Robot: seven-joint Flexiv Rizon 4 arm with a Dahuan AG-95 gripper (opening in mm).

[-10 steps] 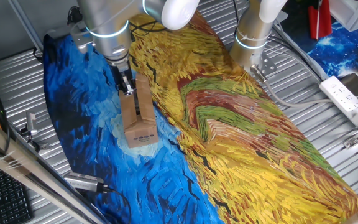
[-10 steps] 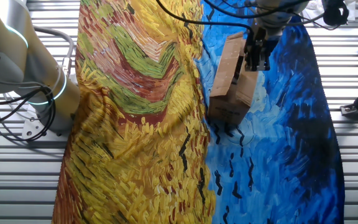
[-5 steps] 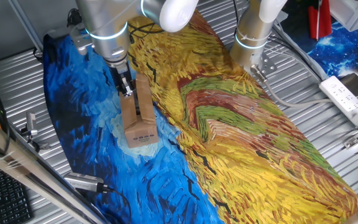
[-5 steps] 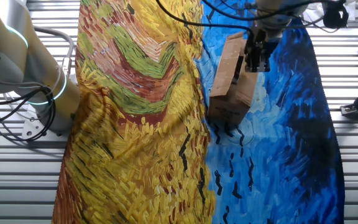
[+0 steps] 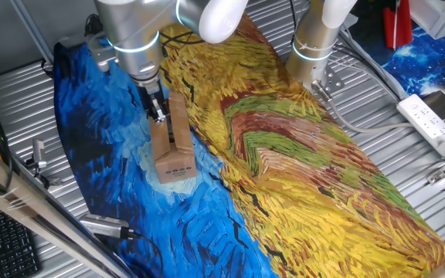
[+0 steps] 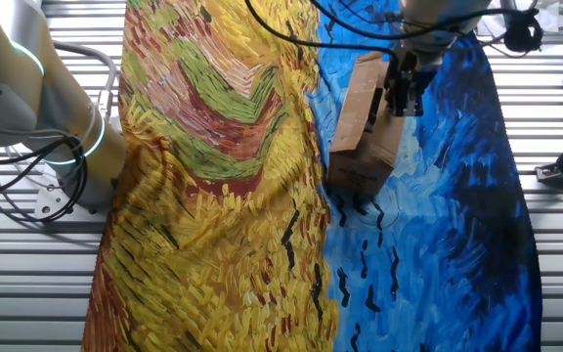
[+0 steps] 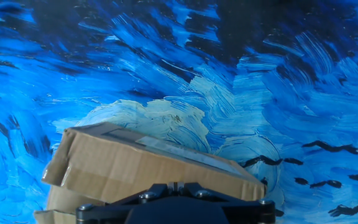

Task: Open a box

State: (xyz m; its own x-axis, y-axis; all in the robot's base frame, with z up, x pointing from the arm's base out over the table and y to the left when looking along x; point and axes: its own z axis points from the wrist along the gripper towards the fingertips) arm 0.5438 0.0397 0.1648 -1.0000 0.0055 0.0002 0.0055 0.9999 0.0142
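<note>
1. The table (image 5: 22, 85) is made of ribbed metal slats and is covered by a large painted cloth (image 5: 300, 170), yellow on one half and blue on the other. The same cloth (image 6: 213, 196) is seen from the opposite side in the other fixed view.

2. The arm (image 5: 134, 35) is reached down over the blue part of the cloth. A second arm base (image 5: 315, 46) stands at the far edge and takes no part.

3. The box (image 5: 172, 147) is found on the blue half, close to the line where blue meets yellow. Its printed end face is turned toward the one fixed view. In the other fixed view the box (image 6: 365, 127) is shown with one long top flap raised and leaning toward the yellow side.

4. The gripper (image 5: 156, 108) is placed at the top of the box, at the end away from the printed face. In the other fixed view the gripper (image 6: 404, 86) is seen at the raised flap's edge. Whether the fingers are pinching the flap or only resting against it cannot be told; in the hand view they are not shown.

5. The task is judged to be partly done: one flap (image 7: 148, 165) is lifted. The state of the other flaps cannot be made out, so full opening is judged still to be left.
</note>
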